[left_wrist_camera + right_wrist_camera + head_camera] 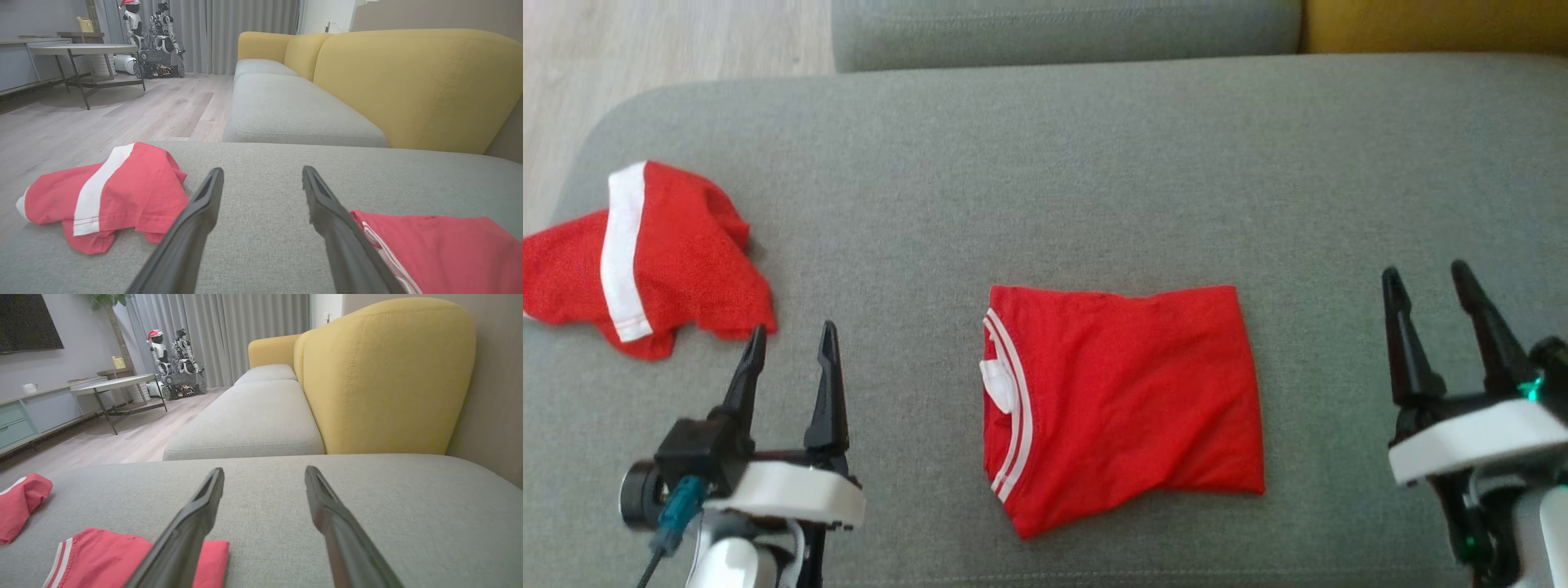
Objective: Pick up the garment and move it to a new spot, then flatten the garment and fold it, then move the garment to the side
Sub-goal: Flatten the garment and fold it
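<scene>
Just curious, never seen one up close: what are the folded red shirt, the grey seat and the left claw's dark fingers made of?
Folded red shirt: likely thin knit cloth, matte, softly wrinkled.
Grey seat: woven upholstery, matte, with a flecked weave visible.
Left claw fingers: probably hard plastic, smooth black, slight sheen.

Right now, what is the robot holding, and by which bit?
Nothing. The left gripper and right gripper are both open and empty; the folded red shirt lies free between them.
</scene>
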Controlling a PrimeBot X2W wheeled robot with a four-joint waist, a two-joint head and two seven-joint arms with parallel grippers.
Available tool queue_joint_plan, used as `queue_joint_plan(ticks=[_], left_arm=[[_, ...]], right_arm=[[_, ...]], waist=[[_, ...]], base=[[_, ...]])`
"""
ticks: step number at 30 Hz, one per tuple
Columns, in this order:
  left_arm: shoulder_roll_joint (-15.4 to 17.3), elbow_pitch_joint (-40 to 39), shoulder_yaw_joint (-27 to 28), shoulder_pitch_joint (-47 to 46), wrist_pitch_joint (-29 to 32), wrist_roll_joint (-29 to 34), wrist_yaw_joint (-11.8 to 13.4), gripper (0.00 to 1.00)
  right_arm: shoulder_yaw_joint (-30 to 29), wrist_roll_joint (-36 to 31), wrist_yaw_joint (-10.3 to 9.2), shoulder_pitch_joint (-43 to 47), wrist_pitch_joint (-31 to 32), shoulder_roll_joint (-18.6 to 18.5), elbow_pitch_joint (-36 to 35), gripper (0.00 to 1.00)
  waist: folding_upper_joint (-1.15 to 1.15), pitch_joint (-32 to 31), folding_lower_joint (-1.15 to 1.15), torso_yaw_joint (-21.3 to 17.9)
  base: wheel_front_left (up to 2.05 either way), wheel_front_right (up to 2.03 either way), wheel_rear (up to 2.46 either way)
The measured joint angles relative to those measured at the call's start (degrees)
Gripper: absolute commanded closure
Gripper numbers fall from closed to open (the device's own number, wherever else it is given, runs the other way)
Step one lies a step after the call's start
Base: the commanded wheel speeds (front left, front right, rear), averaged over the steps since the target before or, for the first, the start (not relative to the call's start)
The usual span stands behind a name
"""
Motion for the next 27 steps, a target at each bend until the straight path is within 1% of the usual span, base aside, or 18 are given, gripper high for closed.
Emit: queue_joint_plan(ticks=[9,17,27], left_arm=[[1.5,-2.1,-0.5,4.0,1.2,0.2,0.1,0.0],[2.0,-3.5,-0.7,8.3,2.6,0.2,1.0,0.0],[2.7,-4.4,-0.7,9.9,3.7,0.2,2.0,0.0]], right_arm=[[-0.3,-1.2,-0.01,5.6,2.6,1.3,-2.7,0.0],[-1.2,-2.2,0.0,10.0,4.3,2.3,-4.8,0.0],[-1.3,-2.7,-0.01,11.0,5.3,3.1,-6.2,0.0]], waist=[[0.0,-3.3,0.0,-0.5],[0.0,-6.2,0.0,-0.6],[0.0,-7.4,0.0,-0.7]], base=[[0.0,0.0,0.0],[0.0,0.0,0.0],[0.0,0.0,0.0]])
